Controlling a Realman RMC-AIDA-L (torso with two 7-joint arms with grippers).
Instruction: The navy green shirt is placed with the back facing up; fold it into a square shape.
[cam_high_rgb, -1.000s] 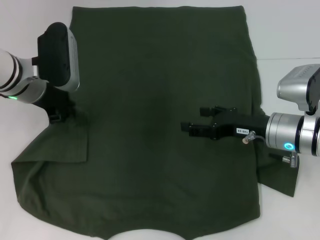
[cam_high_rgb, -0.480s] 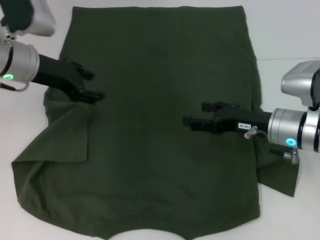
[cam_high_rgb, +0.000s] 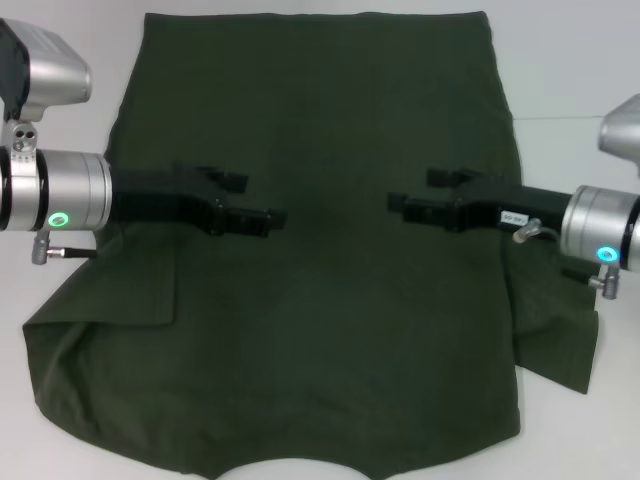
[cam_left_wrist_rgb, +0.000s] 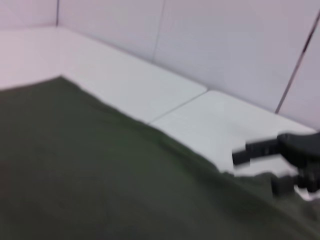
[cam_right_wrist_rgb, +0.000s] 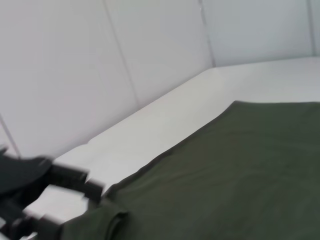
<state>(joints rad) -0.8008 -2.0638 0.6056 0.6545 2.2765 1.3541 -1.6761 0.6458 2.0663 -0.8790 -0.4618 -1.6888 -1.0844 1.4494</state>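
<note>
Step in hand: While the navy green shirt lies back-up with only the left sleeve seemingly turned in already, the arms appear to be between folds, neither one gripping cloth.
Shirt: spread flat on the white surface, hem at the far side, collar notch at the near edge; the left sleeve flap lies folded over the body, the right one bunches at the shirt's right edge.
Left gripper: reaching in level from the left over the shirt's middle, jaws wide apart, holding nothing.
Right gripper: mirrors it from the right, pointing at the left one, well apart from it; jaws wide open and empty.
Contact: none, both hover over the fabric.
Next move: probably folding in the right side, so the right gripper must go to the shirt's right edge and pinch it there.
</note>
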